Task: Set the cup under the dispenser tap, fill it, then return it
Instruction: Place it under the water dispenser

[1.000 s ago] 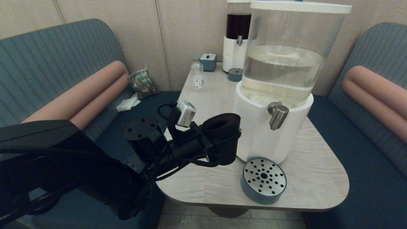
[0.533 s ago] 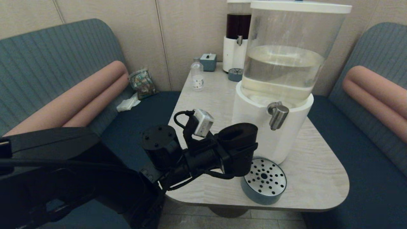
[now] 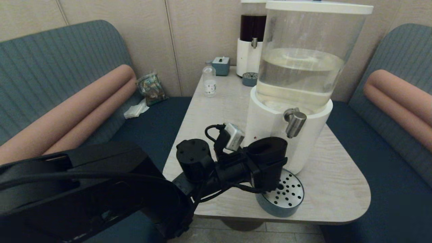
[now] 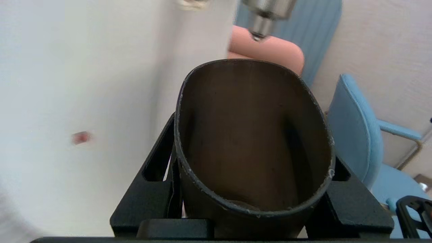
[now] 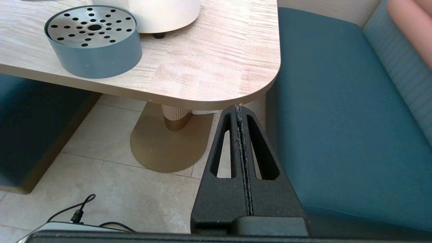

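- While my left claw (image 3: pixel 266 162) clenches the dark smoky-brown tapered plastic cup (image 3: pixel 268 158), the cup sits squeezed between its two fingers, mouth up.
- It hangs over the left edge of the round grey perforated drip tray (image 3: pixel 287 195) on the pale wood-grain table (image 3: pixel 337 182), just left of and below the short brushed-steel dispenser tap (image 3: pixel 295 122).
- My right claw (image 5: pixel 241 111) is pressed closed, low beside the table's corner.

cup (image 4: pixel 253 141): base hidden below the left gripper (image 3: pixel 270 168), we cannot tell if it touches the drip tray (image 3: pixel 287 199) | tray: far-left part covered by cup and gripper | dispenser tap (image 4: pixel 266 13): upper part cut off above the gripper in the left wrist view | right gripper (image 5: pixel 240 111): outside the head view
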Controlling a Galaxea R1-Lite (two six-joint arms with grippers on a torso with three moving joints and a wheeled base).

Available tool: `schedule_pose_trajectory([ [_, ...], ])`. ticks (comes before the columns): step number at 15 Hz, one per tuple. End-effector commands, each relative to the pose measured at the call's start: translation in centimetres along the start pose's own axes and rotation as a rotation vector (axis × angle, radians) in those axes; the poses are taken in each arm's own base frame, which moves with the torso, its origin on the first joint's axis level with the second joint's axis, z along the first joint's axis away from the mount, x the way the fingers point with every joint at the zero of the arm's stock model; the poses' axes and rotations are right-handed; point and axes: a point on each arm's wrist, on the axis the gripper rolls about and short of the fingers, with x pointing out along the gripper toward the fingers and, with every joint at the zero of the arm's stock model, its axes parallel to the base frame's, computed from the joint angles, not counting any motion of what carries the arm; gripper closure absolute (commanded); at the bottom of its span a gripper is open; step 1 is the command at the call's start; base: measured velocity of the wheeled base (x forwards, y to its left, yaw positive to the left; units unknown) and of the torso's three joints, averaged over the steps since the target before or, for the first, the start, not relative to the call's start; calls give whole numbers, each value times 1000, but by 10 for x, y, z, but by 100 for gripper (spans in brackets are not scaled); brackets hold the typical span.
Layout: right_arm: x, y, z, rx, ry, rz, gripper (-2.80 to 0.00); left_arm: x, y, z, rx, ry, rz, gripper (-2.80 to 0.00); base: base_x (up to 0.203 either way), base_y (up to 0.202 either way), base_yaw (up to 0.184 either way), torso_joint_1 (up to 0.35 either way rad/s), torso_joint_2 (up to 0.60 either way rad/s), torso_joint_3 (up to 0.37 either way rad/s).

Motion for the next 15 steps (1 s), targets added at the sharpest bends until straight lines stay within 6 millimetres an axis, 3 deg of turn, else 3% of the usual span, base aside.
schedule_pose_trajectory([
  [1,0,0,0,-1,-2,1,0,9,0,-19,-11,16,-17,0,0,0,0,0,0,0],
  [7,0,0,0,-1,-2,1,0,23,1,-39,-18,21,-34,0,0,0,0,0,0,0],
  [15,0,0,0,-1,-2,1,0,25,3,-35,-12,6,-34,0,0,0,0,0,0,0],
])
